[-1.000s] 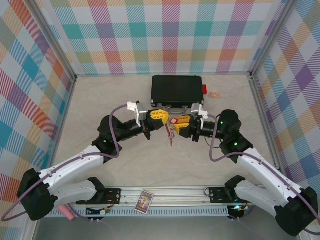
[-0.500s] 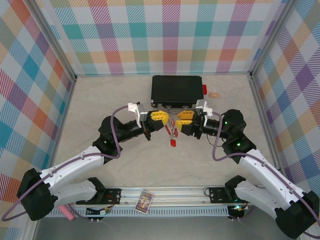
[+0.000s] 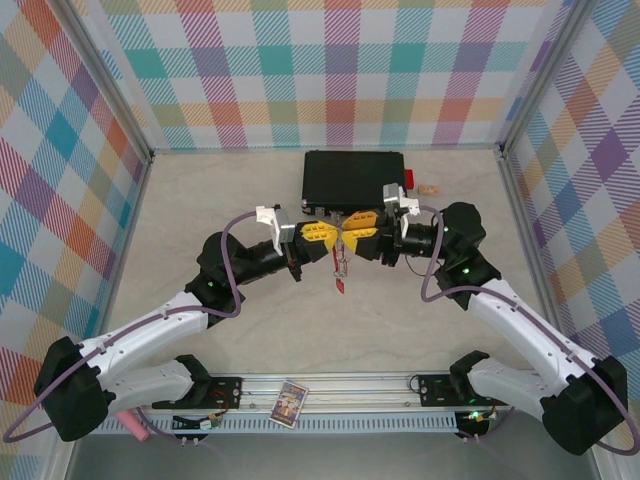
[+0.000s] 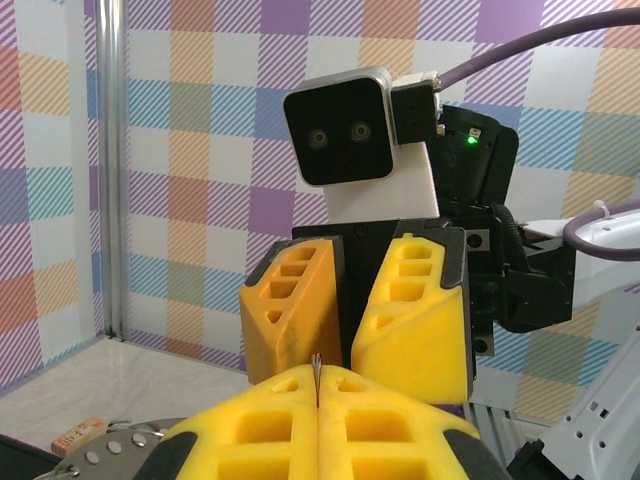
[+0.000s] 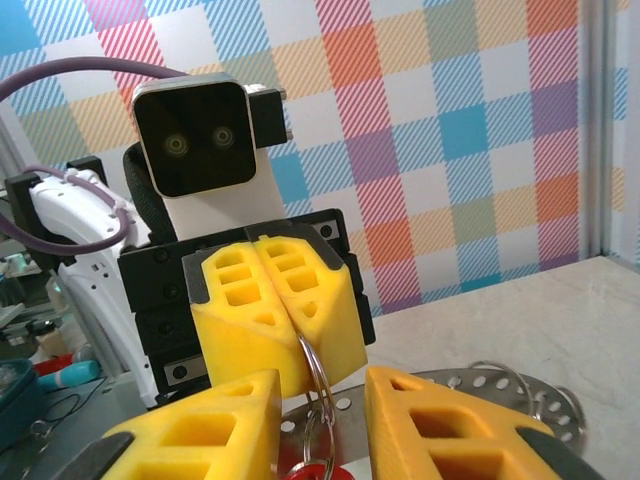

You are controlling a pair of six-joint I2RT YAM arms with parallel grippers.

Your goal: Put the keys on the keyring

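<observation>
My left gripper [image 3: 331, 238] is shut on the top of the keyring [image 3: 341, 258], a thin silver wire loop hanging below its yellow fingers. In the right wrist view the keyring [image 5: 320, 378] drops from the closed left fingers [image 5: 270, 300], with a red key head [image 5: 318, 470] at the bottom edge. A small red key [image 3: 340, 285] dangles lowest in the top view. My right gripper [image 5: 320, 430] stands open, one finger on each side of the loop. In the left wrist view only a metal sliver of the keyring [image 4: 317, 372] shows in my left gripper [image 4: 318, 388], with the right fingers [image 4: 410, 310] parted behind it.
A black case [image 3: 354, 180] lies just behind the grippers, with a red block [image 3: 408, 179] at its right side. A small tan piece [image 3: 430, 188] sits further right. A card [image 3: 291, 403] rests on the front rail.
My right gripper let go of the red tag, pulled back, then moved left and up against the left gripper, open around the loop. The keys now hang free below the left fingers.
</observation>
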